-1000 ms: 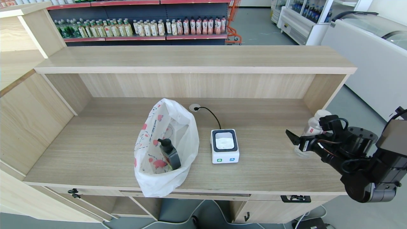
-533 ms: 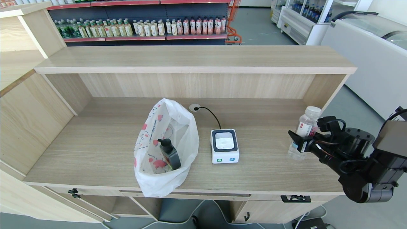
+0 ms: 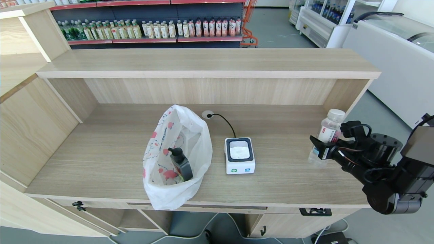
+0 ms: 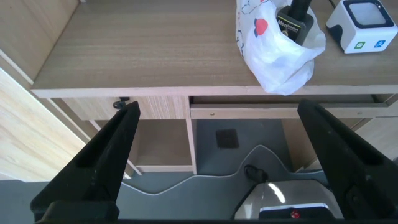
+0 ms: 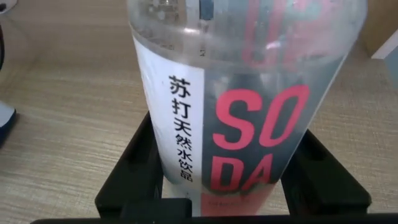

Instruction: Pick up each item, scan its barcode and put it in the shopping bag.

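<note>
At the counter's right end we list 1 clear bottle, clamped between our right gripper's fingers. Well apart, 1 scanner beside 1 shopping bag holding 1 pump bottle. Our left gripper's fingers stand wide.

Wooden counter, white shopping bag standing near its front edge; barcode scanner just beside, black cable behind

The scanner sits on the counter between the shopping bag, left, and the bottle, right.
</note>
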Controlling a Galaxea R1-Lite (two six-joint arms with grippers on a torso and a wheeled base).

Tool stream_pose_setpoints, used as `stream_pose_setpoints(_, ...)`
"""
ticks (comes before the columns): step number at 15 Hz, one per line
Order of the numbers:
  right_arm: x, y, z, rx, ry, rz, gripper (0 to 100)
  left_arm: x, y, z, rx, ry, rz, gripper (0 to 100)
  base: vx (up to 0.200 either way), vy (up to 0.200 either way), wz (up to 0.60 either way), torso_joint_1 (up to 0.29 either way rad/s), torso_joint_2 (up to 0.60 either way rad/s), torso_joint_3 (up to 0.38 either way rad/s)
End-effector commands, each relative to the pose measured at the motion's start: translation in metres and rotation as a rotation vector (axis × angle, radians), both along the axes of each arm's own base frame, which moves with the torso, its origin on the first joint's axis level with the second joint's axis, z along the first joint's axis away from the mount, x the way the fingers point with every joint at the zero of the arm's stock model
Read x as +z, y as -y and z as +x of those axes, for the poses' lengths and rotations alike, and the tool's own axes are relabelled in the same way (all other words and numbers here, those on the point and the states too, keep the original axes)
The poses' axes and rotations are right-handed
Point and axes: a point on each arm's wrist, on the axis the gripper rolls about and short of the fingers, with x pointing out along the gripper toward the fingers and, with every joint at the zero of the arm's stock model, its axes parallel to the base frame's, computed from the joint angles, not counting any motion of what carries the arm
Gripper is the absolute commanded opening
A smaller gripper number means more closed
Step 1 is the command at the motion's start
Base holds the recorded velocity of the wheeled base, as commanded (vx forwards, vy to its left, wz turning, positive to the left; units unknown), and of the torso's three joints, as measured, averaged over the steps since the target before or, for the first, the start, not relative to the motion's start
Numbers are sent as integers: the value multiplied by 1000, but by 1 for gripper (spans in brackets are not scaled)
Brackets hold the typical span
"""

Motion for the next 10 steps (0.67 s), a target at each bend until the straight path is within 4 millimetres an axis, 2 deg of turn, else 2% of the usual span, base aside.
stream_pose_setpoints(1,34,0,-10,0,97,1,0,0,0,0,0,0,0,100,0,0,0,0,0,0)
stream_pose_setpoints(3,72,4,-33,6,96,94,0,0,0,0,0,0,0,100,0,0,0,0,0,0)
stream_pose_setpoints(5,121,6,-63,55,-1,289,0,0,0,0,1,0,0,100,0,0,0,0,0,0)
stream_pose_setpoints(6,139,4,-84,126,-73,361,0,0,0,0,0,0,0,100,0,0,0,0,0,0)
stream_pose_setpoints(8,154,-2,-116,267,-180,431,0,0,0,0,0,0,0,100,0,0,0,0,0,0)
stream_pose_setpoints(9,167,-10,-135,356,-170,426,0,0,0,0,0,0,0,100,0,0,0,0,0,0)
stream_pose_setpoints(10,176,-18,-144,423,-147,427,0,0,0,0,0,0,0,100,0,0,0,0,0,0)
